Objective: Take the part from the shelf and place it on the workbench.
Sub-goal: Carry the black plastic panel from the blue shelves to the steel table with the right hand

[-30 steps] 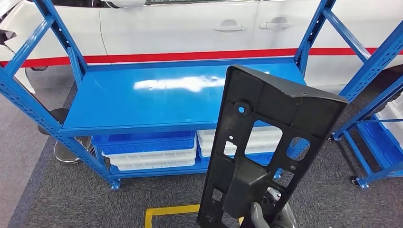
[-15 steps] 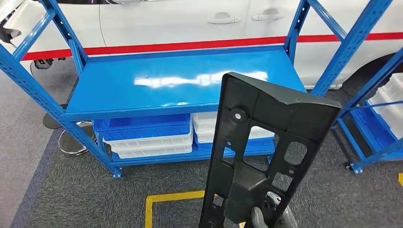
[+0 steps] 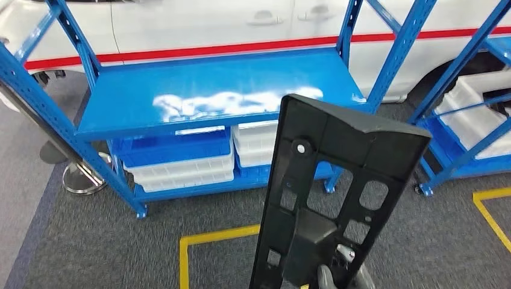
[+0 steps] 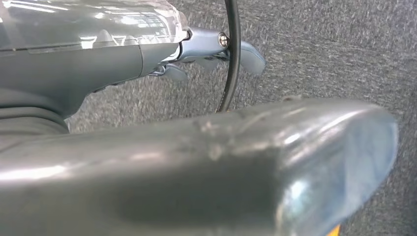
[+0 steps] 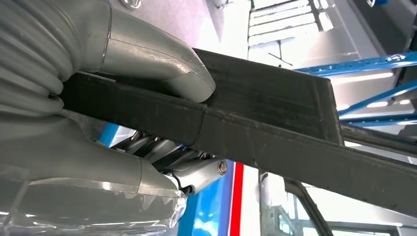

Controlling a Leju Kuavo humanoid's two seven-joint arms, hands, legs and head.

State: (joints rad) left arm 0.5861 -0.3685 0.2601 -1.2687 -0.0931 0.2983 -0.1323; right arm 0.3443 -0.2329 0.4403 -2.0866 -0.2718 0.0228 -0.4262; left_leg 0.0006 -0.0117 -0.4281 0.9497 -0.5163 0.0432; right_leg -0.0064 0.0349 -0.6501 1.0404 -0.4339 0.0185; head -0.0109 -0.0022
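Observation:
A long black plastic part (image 3: 361,141) with several cut-outs stands upright in front of me in the head view. My right hand (image 3: 338,278) grips its lower end at the bottom edge of that view. In the right wrist view the thumb (image 5: 162,64) presses on one face of the part (image 5: 275,113) and the fingers (image 5: 196,172) wrap the other. Beyond the part stands the blue shelf rack, its top bare and glossy. My left hand (image 4: 147,162) hangs over grey carpet, fingers stretched and holding nothing.
Blue and white bins (image 3: 181,165) sit on the rack's lower shelf. A second blue rack (image 3: 449,66) with white bins (image 3: 476,114) stands at the right. A white car with a red stripe (image 3: 211,51) is behind. Yellow floor lines (image 3: 211,238) mark the carpet; a round metal base (image 3: 78,180) lies at left.
The whole picture has shifted: the camera has moved, so the shelf rack now sits further left and the right rack shows more. The part stays upright in my right hand.

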